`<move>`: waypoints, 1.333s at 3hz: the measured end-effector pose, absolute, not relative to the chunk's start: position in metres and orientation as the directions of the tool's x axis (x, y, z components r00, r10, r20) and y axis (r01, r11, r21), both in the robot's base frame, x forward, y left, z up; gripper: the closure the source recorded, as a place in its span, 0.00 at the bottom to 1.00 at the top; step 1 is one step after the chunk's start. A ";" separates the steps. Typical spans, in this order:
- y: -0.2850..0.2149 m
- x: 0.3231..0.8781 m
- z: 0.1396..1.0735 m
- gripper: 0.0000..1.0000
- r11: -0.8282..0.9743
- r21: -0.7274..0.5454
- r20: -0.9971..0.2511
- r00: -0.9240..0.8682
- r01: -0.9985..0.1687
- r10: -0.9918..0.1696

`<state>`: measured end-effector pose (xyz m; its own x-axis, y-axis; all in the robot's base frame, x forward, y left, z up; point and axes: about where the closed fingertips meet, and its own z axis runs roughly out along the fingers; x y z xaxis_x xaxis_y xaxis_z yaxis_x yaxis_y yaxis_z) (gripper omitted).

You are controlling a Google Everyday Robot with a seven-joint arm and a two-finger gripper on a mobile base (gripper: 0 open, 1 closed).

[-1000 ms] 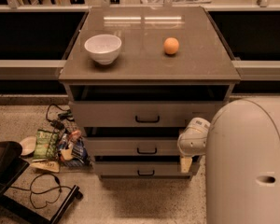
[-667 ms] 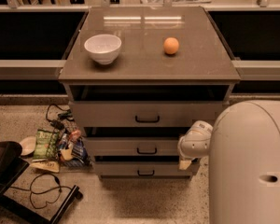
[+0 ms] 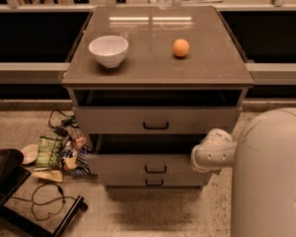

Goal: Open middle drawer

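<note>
The grey cabinet (image 3: 158, 68) has three drawers stacked in its front. The middle drawer (image 3: 118, 164) has a low grey front with a small black bar handle (image 3: 155, 169) at its centre. It stands out a little, with a dark gap above it. The taller top drawer (image 3: 113, 120) also stands slightly out. The narrow bottom drawer (image 3: 123, 182) sits just beneath. My gripper (image 3: 201, 158) is at the end of the white arm, low against the right end of the middle drawer's front. The arm's rounded joint hides it.
A white bowl (image 3: 108, 50) and an orange (image 3: 181, 48) sit on the cabinet top. My large white body (image 3: 271, 177) fills the lower right. Snack bags (image 3: 56, 154) and cables (image 3: 44, 201) lie on the floor at left, beside a black chair base (image 3: 5, 177).
The arm's end has shifted slightly down and to the right along the middle drawer's front. The drawer front looks a little nearer than before.
</note>
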<state>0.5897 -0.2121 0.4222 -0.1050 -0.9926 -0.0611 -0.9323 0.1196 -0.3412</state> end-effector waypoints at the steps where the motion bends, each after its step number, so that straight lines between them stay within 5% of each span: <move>1: -0.212 0.590 0.426 0.96 0.120 -0.341 -0.061 -0.105 -0.932 -0.993; 2: -0.212 0.590 0.430 0.00 0.120 -0.341 -0.061 -0.105 -0.932 -0.993; 3: -0.212 0.589 0.427 0.00 0.125 -0.329 -0.055 -0.113 -0.936 -0.992; 4: -0.217 0.555 0.412 0.18 0.184 -0.242 -0.017 -0.185 -0.953 -0.983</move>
